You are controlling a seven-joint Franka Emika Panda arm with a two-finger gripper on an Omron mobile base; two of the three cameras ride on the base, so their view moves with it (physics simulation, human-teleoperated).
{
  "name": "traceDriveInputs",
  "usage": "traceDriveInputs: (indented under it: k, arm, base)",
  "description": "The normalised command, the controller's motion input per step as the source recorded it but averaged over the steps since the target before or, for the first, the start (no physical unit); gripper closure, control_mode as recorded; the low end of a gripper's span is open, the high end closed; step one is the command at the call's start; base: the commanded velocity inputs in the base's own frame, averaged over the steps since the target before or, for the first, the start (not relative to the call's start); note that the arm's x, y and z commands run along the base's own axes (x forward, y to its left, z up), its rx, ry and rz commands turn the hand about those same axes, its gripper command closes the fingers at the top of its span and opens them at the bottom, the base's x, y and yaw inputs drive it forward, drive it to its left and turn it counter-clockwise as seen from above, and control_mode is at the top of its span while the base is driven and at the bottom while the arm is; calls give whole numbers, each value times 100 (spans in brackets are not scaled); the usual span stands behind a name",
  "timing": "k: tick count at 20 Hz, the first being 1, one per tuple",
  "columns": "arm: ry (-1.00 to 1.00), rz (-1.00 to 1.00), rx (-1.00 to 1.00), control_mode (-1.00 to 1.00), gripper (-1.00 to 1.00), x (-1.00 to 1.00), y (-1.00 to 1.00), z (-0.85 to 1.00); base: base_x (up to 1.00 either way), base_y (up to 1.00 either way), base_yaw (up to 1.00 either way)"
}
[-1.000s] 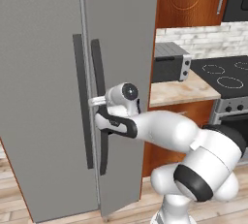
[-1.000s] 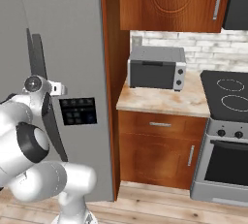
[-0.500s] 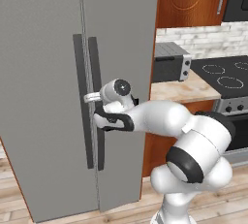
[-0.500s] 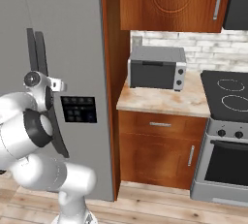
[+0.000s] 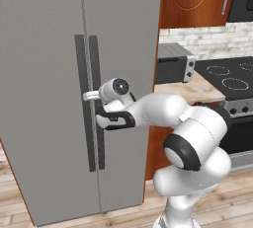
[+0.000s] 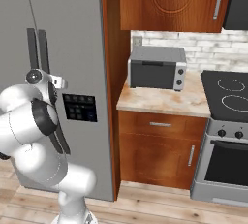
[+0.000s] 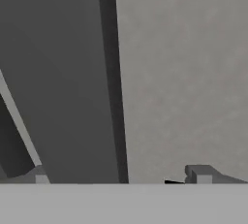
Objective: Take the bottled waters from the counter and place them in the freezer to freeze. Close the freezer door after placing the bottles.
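From the left base cam we've got the tall flat-grey fridge/freezer unit (image 5: 54, 89) w/ both doors shut, two long dark vertical bar handles (image 5: 90, 101) side by side down the middle. Our two-finger gripper (image 5: 99, 109) is right up at the right-hand handle, about mid-height, arm stretched across from the lower right. Beige marbled counter (image 5: 200, 90) sits past the unit, small grey toaster oven (image 5: 174, 64) on it, black stovetop (image 5: 228, 71) beyond that. No bottles that we can make out

Right base cam: the grey freezer door (image 6: 82, 48) w/ a dark control panel (image 6: 80, 107), arm in front of the handles, toaster oven on the counter, reddish-brown cabinets (image 6: 162, 148) under it

Hand cam: dark handle bar (image 7: 68, 77) close up against the grey door, fingertips (image 7: 198, 173) spread wide apart at the bottom, nothing held between them
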Motion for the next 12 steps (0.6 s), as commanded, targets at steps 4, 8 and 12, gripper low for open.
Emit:
traceDriveInputs:
  k: [4,8,12]
  arm:
    - [0,0,0,-100,-100,33,0,10]
    - [0,0,0,-100,-100,30,0,8]
    - [0,0,0,-100,-100,27,0,9]
  base:
    - [0,0,0]
    - [0,0,0]
    - [0,0,0]
